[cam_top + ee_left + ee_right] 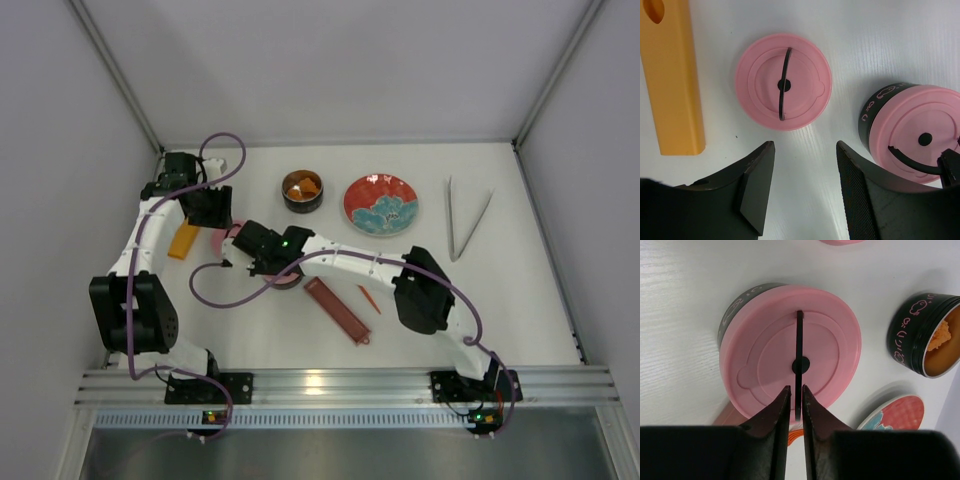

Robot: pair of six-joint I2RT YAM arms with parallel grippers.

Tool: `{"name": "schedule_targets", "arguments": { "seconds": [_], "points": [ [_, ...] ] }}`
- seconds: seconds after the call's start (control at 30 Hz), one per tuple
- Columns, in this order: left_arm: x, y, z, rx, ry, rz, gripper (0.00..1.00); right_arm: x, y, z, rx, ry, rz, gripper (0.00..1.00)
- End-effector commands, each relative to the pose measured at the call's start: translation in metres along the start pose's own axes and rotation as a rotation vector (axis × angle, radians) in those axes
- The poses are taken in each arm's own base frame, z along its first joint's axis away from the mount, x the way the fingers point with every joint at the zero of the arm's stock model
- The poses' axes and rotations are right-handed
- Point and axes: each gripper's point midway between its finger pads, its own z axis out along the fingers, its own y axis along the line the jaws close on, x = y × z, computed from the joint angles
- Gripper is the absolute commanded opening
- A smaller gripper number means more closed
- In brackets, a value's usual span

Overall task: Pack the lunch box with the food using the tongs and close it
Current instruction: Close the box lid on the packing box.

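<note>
Lunch box work looks part done. In the right wrist view, one lidded tin (pixel 770 350) sits on the white table (pixel 685 305) with its pink lid seated flat. The right gripper (pixel 795 390) is drawn narrow, its jaws on either side of the lid's thin black handle (pixel 799 335). Whether they pinch it or stand just clear of it I cannot tell. To the right, well apart, the open tin (pixel 912 332) has no lid and shows orange food (pixel 942 335) inside; the patterned plate (pixel 897 412) lies near it.

From the left wrist, the left gripper (pixel 805 182) hangs with its jaws spread wide and nothing between them. Ahead of it the loose lid (pixel 765 82) lies flat on the table, handle up, between the orange bar (pixel 675 85) and the lidded tin.

From above, the tongs (pixel 451 220) lie at the far right of the table, well apart from both arms, beyond the plate. The open tin stands at the back, just left of the plate, and the dark-red tray (pixel 337 310) lies in front, nearer the arms. I see no loose pieces on the plate.

So, as I judge it, one tin is closed and the other holds food. What remains is to put the loose lid on the open tin, and perhaps to stack the two
</note>
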Motion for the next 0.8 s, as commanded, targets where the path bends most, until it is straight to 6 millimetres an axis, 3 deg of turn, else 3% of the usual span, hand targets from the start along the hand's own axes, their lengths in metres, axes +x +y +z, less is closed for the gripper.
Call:
{"name": "schedule_targets", "arguments": {
  "seconds": [0.0,0.17,0.4,0.53,0.67,0.73,0.77],
  "points": [
    [-0.003,-0.006,0.000,0.036,-0.018,-0.005,0.58,-0.009,0.009,0.007,0.001,-0.010,-0.039,0.15],
    [-0.002,-0.008,0.001,0.051,-0.018,0.001,0.59,-0.008,0.006,-0.001,0.012,-0.010,-0.029,0.37],
    [-0.010,-0.021,-0.001,0.122,-0.044,0.007,0.60,-0.033,-0.021,-0.034,0.088,-0.126,0.043,0.62],
    [-0.007,-0.032,0.001,0.163,-0.032,0.031,0.59,-0.047,-0.040,-0.066,0.128,-0.210,0.100,0.70],
    [-0.001,-0.038,0.005,0.184,-0.013,0.046,0.59,-0.058,-0.045,-0.097,0.114,-0.314,0.162,0.77],
    [0.003,-0.040,0.006,0.193,-0.006,0.053,0.59,-0.064,-0.050,-0.119,0.093,-0.395,0.213,0.77],
    [0.006,-0.041,0.007,0.196,0.003,0.055,0.59,-0.059,-0.044,-0.115,0.056,-0.405,0.271,0.72]
  ]
}}
